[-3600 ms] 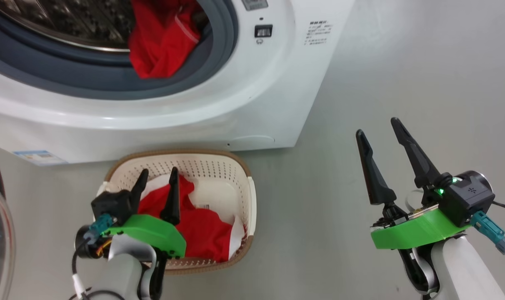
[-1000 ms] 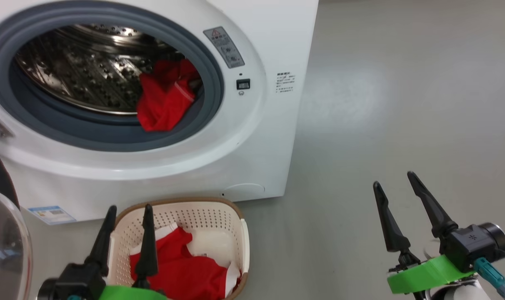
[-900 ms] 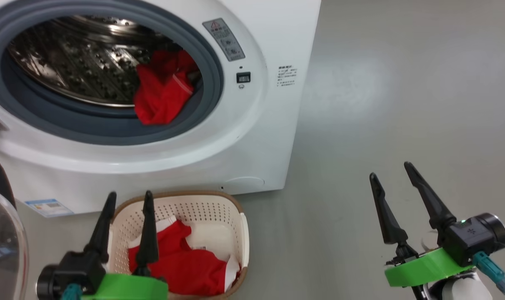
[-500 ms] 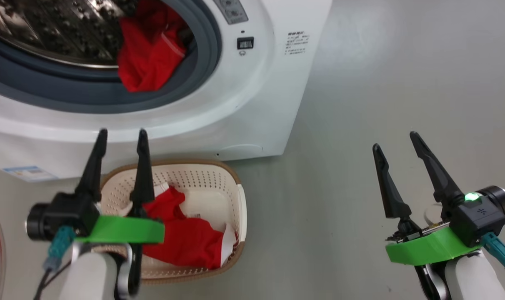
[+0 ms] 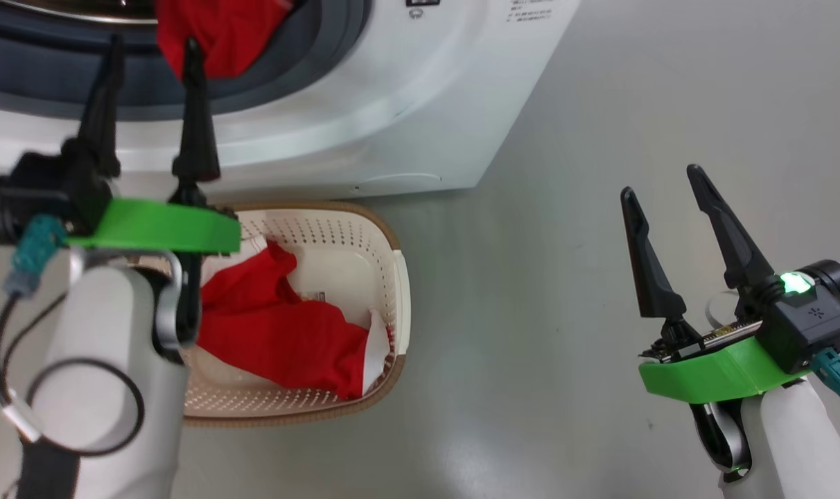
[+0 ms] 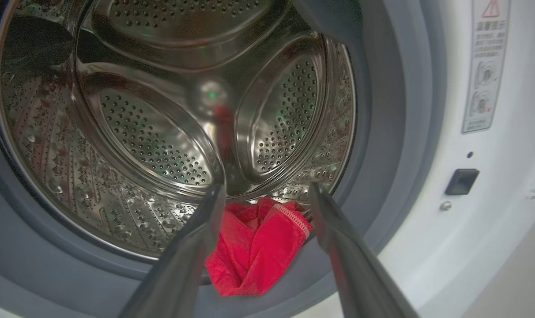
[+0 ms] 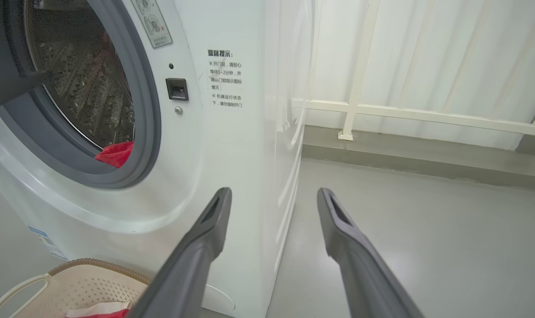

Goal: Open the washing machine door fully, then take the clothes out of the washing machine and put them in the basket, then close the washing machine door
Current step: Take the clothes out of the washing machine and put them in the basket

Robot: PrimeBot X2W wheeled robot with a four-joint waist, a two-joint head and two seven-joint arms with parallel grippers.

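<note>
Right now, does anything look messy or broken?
Nothing is broken or spilled. One red garment droops out of the drum over the grey seal, half in, half out. The other red piece lies crumpled in the basket.

1 washing machine (image 5: 364, 104). 1 basket (image 5: 400, 291), on the floor (image 5: 565, 277) just in front of the washing machine. 2 lots of clothes: red drum garment (image 6: 254, 251) at the washing machine's mouth, red basket garment (image 5: 274, 333) in front of it. 2 end effectors: left end effector (image 5: 153, 41), right end effector (image 5: 661, 181), 2 fingers (image 5: 645, 263) each. 1 steel drum (image 6: 152, 145) inside the washing machine.
</note>
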